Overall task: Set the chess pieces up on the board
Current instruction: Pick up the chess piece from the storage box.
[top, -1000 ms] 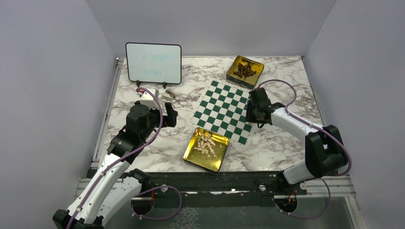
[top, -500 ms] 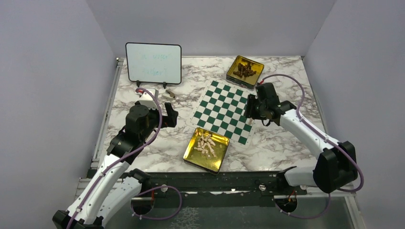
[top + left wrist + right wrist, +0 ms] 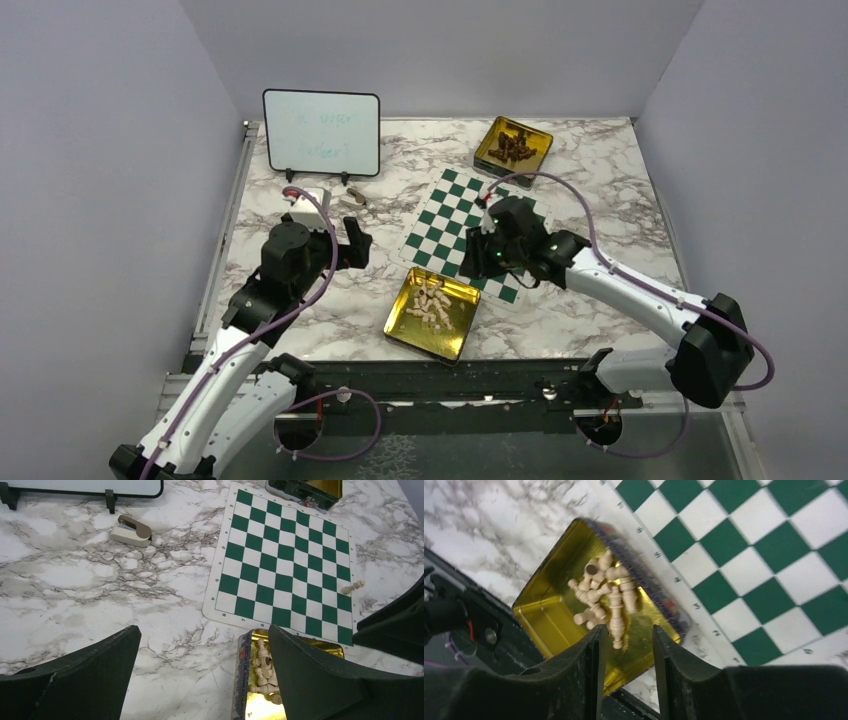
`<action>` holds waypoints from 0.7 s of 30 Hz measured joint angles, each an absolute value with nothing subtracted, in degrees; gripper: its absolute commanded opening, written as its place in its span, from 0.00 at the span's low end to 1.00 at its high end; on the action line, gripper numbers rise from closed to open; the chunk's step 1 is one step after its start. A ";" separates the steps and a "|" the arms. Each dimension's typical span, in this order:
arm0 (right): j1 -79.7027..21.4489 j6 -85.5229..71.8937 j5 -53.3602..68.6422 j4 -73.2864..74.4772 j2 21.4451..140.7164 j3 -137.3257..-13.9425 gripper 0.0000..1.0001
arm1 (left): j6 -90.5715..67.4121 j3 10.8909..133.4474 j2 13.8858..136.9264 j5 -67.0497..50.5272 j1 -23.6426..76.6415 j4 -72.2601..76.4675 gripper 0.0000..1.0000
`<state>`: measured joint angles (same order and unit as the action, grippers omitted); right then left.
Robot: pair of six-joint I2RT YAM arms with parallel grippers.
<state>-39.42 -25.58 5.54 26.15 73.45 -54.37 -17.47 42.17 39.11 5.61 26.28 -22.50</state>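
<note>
A: Start with the chess pieces (image 3: 432, 303): heaped loose in the gold tin (image 3: 440, 342), lower centre of the overhead view. Pressed against the near edge of the board (image 3: 445, 215), touching or overlapping, cannot tell which. Count only a lone piece (image 3: 353, 586) on the checks, standing upright at the right edge in the left wrist view.

B: Barely begun, then. And the right gripper (image 3: 625, 632)?

A: Hanging over the tin, at the bottom of its own view. Jaws parted only narrowly, gripping nothing as far as can be made out through the blur.

B: Left gripper (image 3: 202, 635)?

A: Spread wide and empty, left of centre in the overhead view, well apart from tin and board.

B: Risks from here?

A: Several. Dipping so slim a gap into a tangled heap is likely to pinch two pieces at once. Might also catch a round stem off-centre and squirt it out. Could clip the tin wall too, shoving it across the thin board and knocking the lone piece over. Worth widening the jaws first and picking from the heap's edge.
</note>
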 measured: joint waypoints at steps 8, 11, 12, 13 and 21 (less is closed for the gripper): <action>-53.06 -25.89 2.74 22.50 80.25 -54.39 0.42 | -16.82 42.17 34.74 9.50 26.28 -22.52 0.99; -57.71 -25.45 0.45 22.11 84.36 -55.53 0.43 | -16.73 42.17 33.08 11.46 26.28 -22.61 0.99; -59.00 -25.32 -0.38 22.15 85.80 -56.23 0.42 | -16.73 42.17 32.40 12.34 26.28 -22.68 0.99; -60.20 -25.06 -1.26 22.24 87.37 -57.08 0.43 | -16.73 42.17 31.83 12.99 26.28 -22.72 0.99; -64.51 -23.70 -5.02 22.33 94.30 -61.34 0.41 | -16.73 41.65 29.10 15.00 26.28 -22.83 0.99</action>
